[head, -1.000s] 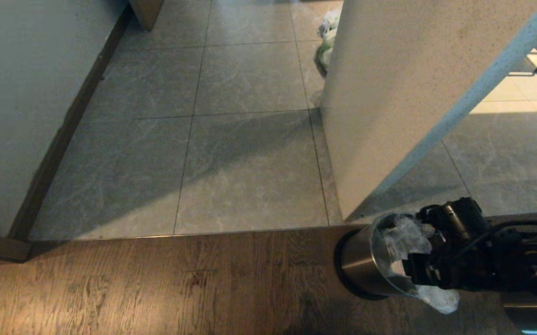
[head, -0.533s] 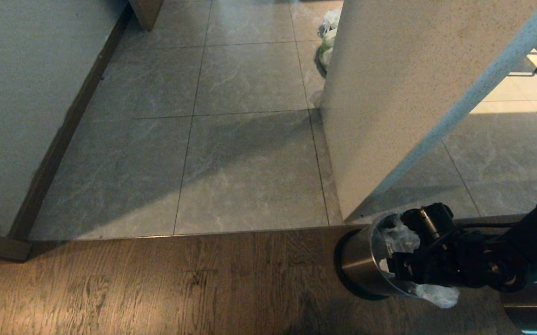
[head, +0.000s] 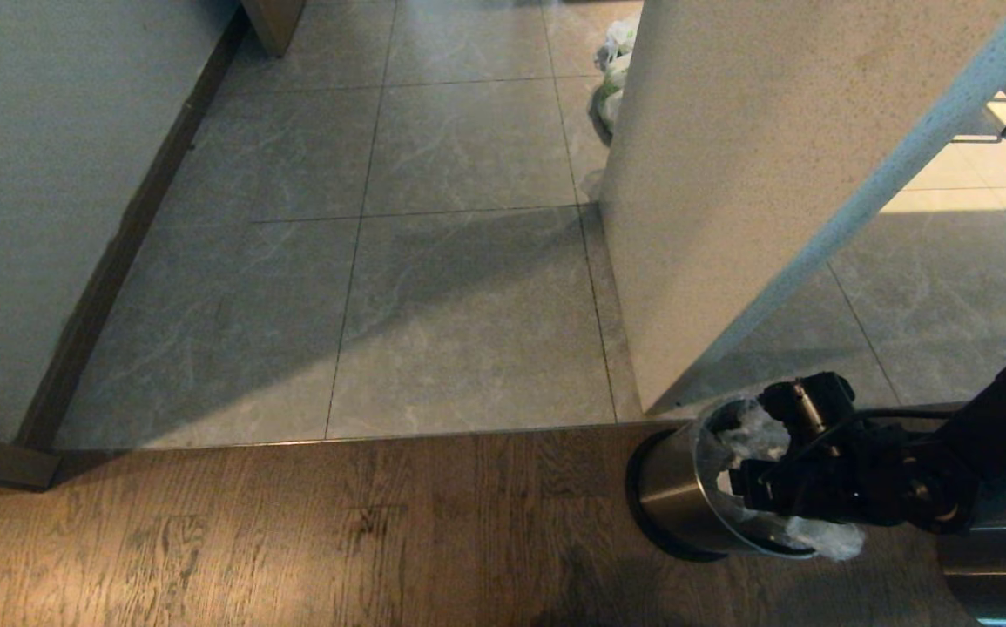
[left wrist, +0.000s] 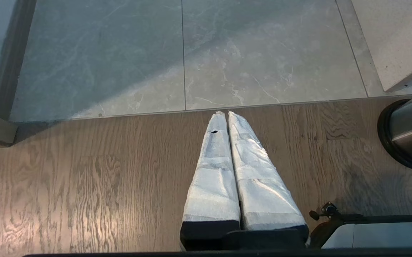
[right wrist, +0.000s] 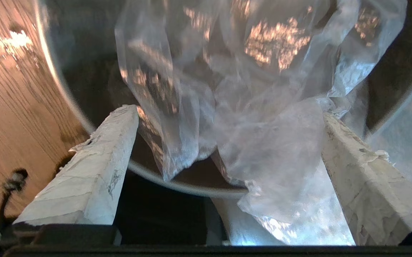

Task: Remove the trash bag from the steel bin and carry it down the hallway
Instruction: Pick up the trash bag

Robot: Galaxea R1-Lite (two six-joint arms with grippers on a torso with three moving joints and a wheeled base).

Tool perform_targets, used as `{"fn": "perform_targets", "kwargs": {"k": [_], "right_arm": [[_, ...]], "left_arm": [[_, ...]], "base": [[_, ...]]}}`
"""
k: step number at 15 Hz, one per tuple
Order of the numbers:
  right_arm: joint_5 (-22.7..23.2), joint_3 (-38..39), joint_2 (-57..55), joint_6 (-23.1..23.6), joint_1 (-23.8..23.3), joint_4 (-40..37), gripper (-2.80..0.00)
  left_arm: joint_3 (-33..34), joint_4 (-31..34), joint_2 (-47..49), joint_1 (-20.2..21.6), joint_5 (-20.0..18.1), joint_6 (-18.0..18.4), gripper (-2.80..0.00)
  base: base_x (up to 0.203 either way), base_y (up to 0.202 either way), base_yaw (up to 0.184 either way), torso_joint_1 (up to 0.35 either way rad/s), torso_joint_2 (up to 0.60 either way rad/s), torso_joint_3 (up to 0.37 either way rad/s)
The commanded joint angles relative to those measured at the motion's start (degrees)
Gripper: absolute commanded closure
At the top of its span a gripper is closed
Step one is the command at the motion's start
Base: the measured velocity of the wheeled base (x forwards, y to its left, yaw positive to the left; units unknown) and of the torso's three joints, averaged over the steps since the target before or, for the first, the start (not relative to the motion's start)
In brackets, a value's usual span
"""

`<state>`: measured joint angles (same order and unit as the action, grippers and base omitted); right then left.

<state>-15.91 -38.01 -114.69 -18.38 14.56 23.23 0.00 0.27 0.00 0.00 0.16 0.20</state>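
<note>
The right gripper (right wrist: 227, 117) has shifted further over the steel bin (head: 677, 492), fingers spread wide around the trash bag (right wrist: 248, 107); the left gripper (left wrist: 226, 117) hangs pressed together above wooden floor (left wrist: 84, 178)

steel bin (head: 672, 496): brushed stainless wall, satin sheen, black base ring, at 5 o'clock in head view. trash bag (right wrist: 248, 117): thin clear plastic, crinkled, glossy glints. Right gripper (right wrist: 227, 117) fingers (right wrist: 95, 171) wrapped in rough white tape, frayed edges. Floor: wood-grain planks (head: 293, 531) semi-matt; marbled tiles (head: 468, 322) smooth w/ slight gloss. Pillar (head: 729, 174) speckled, matt.
</note>
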Motion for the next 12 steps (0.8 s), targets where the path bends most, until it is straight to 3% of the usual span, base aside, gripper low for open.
{"fn": "perform_targets", "kwargs": {"k": [1, 12], "right_arm": [[-0.6, -0.7, -2.6, -0.1, -0.4, 2.4, -2.8], [-0.9, -6.5, -13.5, -0.2, -1.0, 9.1, -2.8]], "left_arm": [[0.0, 0.0, 0.0, 0.0, 0.0, 0.0, 0.0], [0.0, 0.0, 0.0, 0.0, 0.0, 0.0, 0.0]], "base": [[0.0, 0.0, 0.0, 0.0, 0.0, 0.0], [0.0, 0.0, 0.0, 0.0, 0.0, 0.0]]}}
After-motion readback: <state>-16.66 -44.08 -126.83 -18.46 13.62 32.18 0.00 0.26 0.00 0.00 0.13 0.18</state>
